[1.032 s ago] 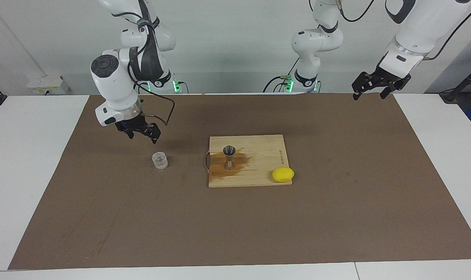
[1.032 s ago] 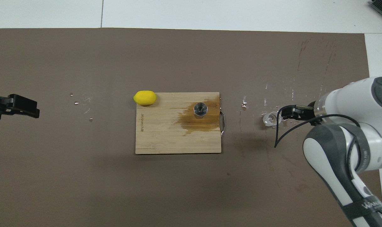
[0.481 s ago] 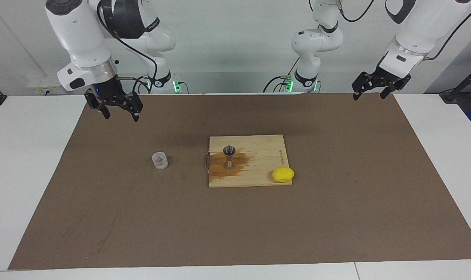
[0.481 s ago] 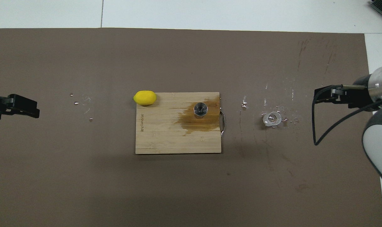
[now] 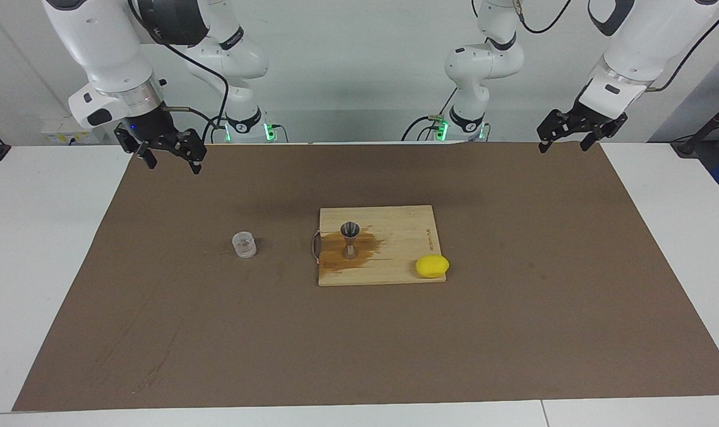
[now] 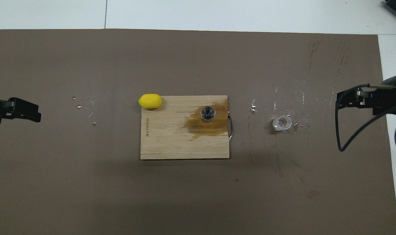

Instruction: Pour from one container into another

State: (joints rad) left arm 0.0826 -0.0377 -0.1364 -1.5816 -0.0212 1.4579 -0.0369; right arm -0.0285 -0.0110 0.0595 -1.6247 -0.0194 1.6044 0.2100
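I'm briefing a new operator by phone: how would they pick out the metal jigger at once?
Find the wooden cutting board in the middle of the brown mat. On its wet, dark-stained patch, at the end with the metal handle, stands the jigger. It is silvery and hourglass-shaped, unlike the yellow lemon at the board's corner or the clear glass cup on the mat.

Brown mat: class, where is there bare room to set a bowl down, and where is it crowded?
Bare: the mat stretch between the cutting board and the left arm's end. Crowded: the board, with jigger, lemon and a wet stain; glass cup stands beside it.
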